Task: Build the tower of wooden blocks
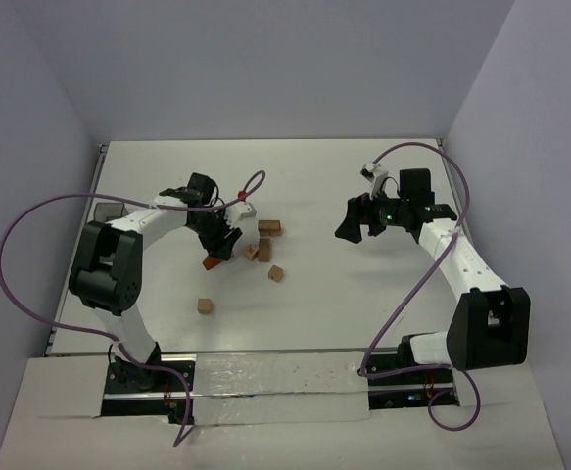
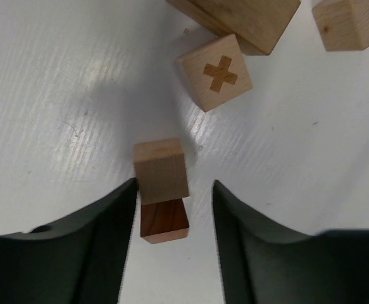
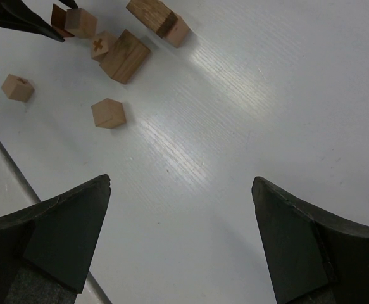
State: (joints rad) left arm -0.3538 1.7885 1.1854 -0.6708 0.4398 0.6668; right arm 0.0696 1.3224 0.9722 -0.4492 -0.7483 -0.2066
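Plainly, the tower is only begun: one oblong block rests on smaller wood, and the other wooden pieces lie scattered on the white worktop (image 1: 363,313), left of centre in the top view. The left fingers (image 2: 102,240) are spread apart and grip nothing. Between them, low in the left wrist view, sit a tan cube (image 2: 161,171) and a reddish-brown block (image 2: 164,220). The two touch, though I cannot tell whether the cube rests on the block or only against it. Above them lie a cube marked with a cross (image 2: 214,71) and a larger oblong block (image 2: 235,19). The right fingers (image 3: 57,228) are likewise wide apart and hold nothing, hanging above the worktop at the right, well apart from the pieces. The blocks look light, stiff and smooth-faced, so they should not crush but may slide or twist on the slick surface. The cube is best pinched squarely on two opposite flat faces, near its middle.
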